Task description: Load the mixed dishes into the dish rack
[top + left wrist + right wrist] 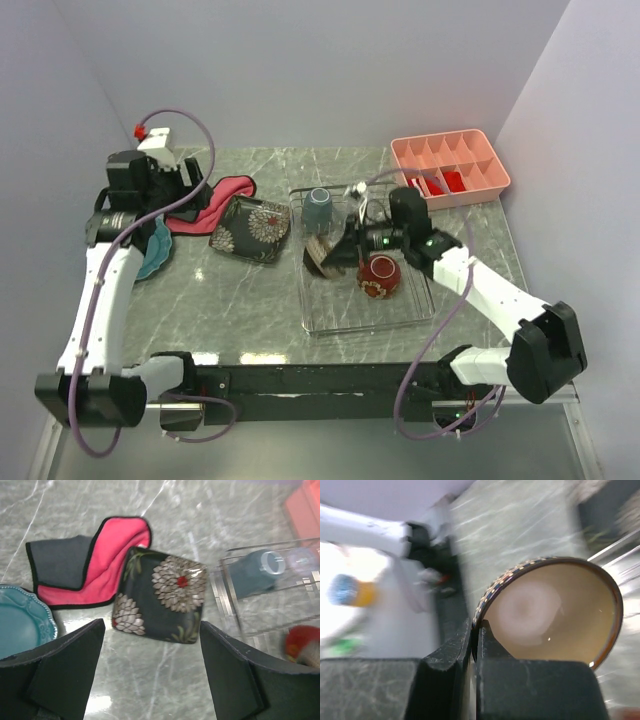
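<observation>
Right jaws pinch dark cream-lined bowl (555,615) rim at dish rack (350,318); left jaws spread above square plate (160,595).

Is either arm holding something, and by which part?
The right tool pinches the cream-lined bowl by its rim; the left tool holds nothing.

A robotics lab booth is indicated: a marble-patterned table (250,300) is enclosed by plain pale walls (300,70) left, far and right, and a left arm (100,290) and a right arm (490,290) are bolted to a black rail (320,378) at its near edge.
</observation>
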Action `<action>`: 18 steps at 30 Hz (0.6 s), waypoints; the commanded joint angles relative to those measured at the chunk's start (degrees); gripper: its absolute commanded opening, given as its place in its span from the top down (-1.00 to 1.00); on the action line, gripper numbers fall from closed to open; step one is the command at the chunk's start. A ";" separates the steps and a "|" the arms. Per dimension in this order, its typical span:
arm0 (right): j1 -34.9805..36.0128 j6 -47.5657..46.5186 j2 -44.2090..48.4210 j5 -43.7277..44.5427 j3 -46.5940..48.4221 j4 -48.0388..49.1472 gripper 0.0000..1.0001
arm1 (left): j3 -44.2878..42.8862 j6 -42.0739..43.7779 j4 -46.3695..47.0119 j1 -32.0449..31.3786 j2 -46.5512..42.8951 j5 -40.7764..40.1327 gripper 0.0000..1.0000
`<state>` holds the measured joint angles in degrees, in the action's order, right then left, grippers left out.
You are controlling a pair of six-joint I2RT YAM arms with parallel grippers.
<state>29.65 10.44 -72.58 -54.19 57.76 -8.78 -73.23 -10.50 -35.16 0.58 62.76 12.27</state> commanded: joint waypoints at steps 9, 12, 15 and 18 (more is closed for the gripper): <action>-3.37 59.38 -6.08 -12.35 -27.59 69.87 1.00 | -7.54 6.46 4.22 -3.22 11.94 -6.12 -0.70; -3.81 63.73 -10.12 -8.92 -28.66 74.67 1.00 | -7.28 6.55 4.48 -4.27 12.21 -6.21 -0.70; -3.90 62.88 -11.97 -7.42 -28.84 72.17 1.00 | -7.01 7.25 4.31 -5.50 12.30 -6.73 -0.72; -3.90 61.02 -13.29 -6.37 -28.75 67.85 1.00 | -6.66 7.16 4.83 -6.03 12.56 -7.00 -0.72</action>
<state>25.85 69.01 -85.34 -62.19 28.27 53.63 -78.13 -4.62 -32.73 -4.64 75.53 6.20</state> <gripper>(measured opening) 0.049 0.859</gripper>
